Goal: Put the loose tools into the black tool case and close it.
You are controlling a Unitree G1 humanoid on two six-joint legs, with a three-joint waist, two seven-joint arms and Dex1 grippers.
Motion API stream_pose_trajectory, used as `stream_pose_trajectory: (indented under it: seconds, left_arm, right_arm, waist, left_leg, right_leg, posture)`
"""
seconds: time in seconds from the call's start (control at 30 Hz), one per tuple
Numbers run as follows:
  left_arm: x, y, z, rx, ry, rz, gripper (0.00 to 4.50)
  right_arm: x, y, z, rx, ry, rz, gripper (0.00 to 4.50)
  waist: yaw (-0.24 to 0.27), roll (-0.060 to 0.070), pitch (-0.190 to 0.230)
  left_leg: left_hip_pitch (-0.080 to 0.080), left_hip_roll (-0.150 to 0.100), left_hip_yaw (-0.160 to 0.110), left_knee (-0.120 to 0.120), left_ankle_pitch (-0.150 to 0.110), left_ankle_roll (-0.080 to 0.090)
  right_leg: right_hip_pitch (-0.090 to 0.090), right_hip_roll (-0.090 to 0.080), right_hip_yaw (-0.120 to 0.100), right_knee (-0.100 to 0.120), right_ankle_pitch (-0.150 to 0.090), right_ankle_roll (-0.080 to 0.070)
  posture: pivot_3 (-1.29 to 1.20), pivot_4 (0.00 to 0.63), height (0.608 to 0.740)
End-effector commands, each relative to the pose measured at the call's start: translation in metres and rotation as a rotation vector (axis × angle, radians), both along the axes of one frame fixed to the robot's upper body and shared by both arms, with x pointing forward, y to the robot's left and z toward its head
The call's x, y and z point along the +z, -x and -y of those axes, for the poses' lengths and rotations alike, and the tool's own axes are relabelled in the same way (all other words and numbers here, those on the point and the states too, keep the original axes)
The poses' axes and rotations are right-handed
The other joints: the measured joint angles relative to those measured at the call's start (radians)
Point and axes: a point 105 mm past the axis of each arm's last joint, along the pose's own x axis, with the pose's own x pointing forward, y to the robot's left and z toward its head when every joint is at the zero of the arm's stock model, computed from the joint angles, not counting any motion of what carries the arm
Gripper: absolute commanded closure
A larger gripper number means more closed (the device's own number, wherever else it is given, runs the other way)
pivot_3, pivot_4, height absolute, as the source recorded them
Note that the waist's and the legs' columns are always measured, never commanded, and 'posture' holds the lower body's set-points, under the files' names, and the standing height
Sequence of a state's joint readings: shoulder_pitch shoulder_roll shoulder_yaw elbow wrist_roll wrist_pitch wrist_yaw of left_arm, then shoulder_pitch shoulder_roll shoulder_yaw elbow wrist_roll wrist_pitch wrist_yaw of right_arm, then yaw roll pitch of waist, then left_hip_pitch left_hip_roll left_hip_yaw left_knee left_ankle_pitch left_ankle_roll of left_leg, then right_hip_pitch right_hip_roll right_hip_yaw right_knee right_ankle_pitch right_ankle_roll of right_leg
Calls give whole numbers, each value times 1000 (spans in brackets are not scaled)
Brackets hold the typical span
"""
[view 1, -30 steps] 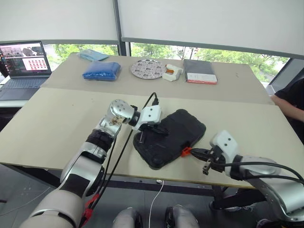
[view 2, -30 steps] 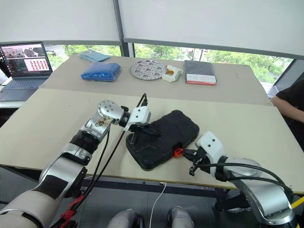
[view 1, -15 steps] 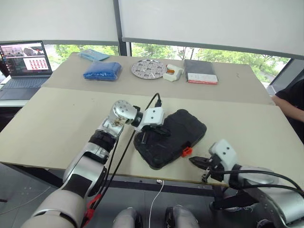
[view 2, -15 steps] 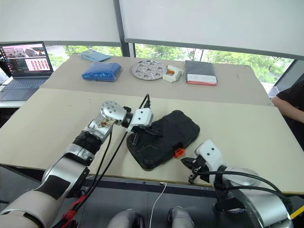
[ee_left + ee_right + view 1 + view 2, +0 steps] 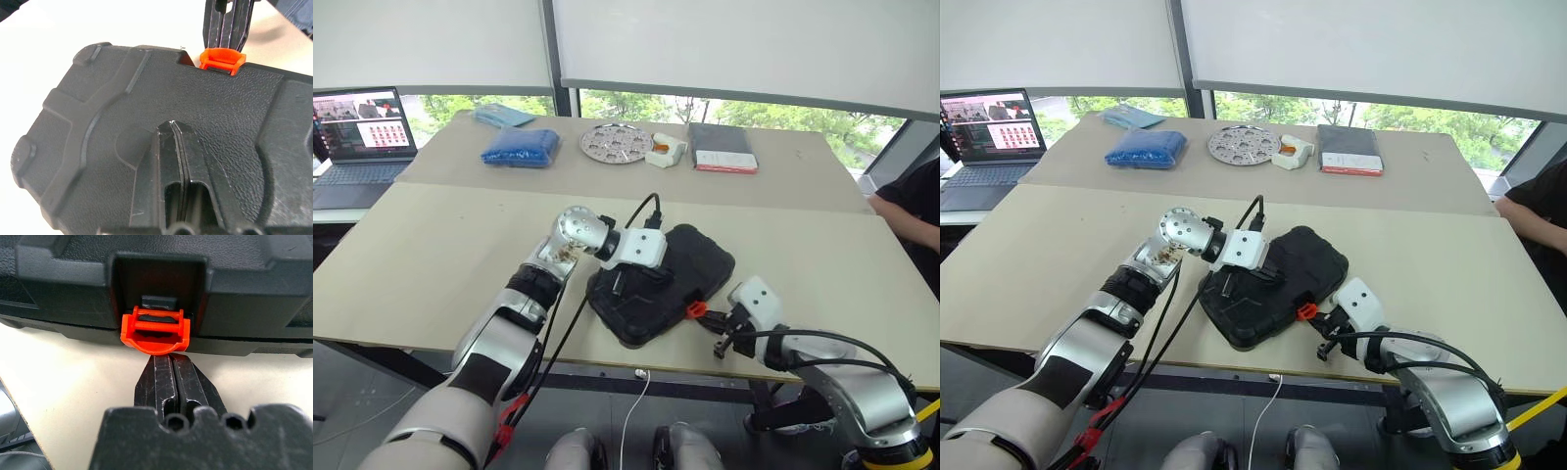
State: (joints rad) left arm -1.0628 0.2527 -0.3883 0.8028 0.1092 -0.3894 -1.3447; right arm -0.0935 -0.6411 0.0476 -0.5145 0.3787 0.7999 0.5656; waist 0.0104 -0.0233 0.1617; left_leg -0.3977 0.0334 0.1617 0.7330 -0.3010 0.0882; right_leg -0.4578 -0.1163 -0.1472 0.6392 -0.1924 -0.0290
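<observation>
- The black tool case (image 5: pixel 661 284) lies shut on the near part of the tan table (image 5: pixel 431 255), set at a slant, its rounded corners and pebbled lid with raised ribs plain in the left wrist view.
- Its small orange latch (image 5: pixel 155 330) sits in a notch on the case's near edge — hanging out and down, not pressed flat.
- The left gripper (image 5: pixel 174 128) rests on the case's lid, fingers pressed together with nothing between them.
- The right gripper (image 5: pixel 171 363) is just off the case's near edge, fingers closed tight and empty, tips right under the latch — touching or a hair short, I cannot tell.
- Well behind the case, at the table's far side: a blue cloth bundle (image 5: pixel 520 146), a round perforated metal disc (image 5: pixel 615 143) and a dark grey book with a red edge (image 5: pixel 722 147).
</observation>
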Motion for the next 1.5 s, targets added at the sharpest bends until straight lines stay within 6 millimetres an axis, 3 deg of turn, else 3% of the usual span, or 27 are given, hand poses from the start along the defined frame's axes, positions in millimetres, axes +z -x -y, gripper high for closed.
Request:
stream_pose_trajectory:
  seconds: [0.03, 0.33, 0.7, 1.33, 1.5]
  left_arm:
    - [-51, 10, -6, -11, -172, -63, 4445]
    - [-56, 11, -6, 0, -163, -85, 4445]
    - [-58, 12, -10, 0, -172, -96, 4445]
    - [-61, 11, -14, 19, -177, -104, 4445]
    - [-59, 5, -20, 72, -149, -102, 4445]
  right_arm:
    - [59, -3, -14, 66, -60, 210, 4500]
    - [52, -10, -24, 91, -55, 181, 4500]
    - [71, -18, -34, 126, -39, 264, 4500]
    - [84, -18, -52, 183, -39, 309, 4500]
    - [73, -17, -47, 180, -16, 276, 4500]
  waist:
    - [0, 0, 0]
    - [-11, 0, 0]
    - [-25, 0, 0]
    - [-31, 3, -4]
    - [-12, 5, -9]
  left_leg:
    - [0, 0, 0, 0, 0, 0]
    - [1, 0, 0, 0, -3, 5]
    - [2, 1, 0, 0, -3, 4]
    - [6, 1, 0, -4, -2, 3]
    - [7, 1, 0, -7, 1, -4]
  right_leg:
    - [0, 0, 0, 0, 0, 0]
    - [0, -4, 0, 1, 1, 0]
    - [0, -4, 0, 2, 1, 0]
    - [2, -4, 0, 2, 0, -1]
    - [3, -4, -1, 0, -2, -4]
  posture:
    - [0, 150, 718]
    - [0, 150, 718]
    - [0, 150, 718]
    - [0, 150, 718]
    - [0, 150, 718]
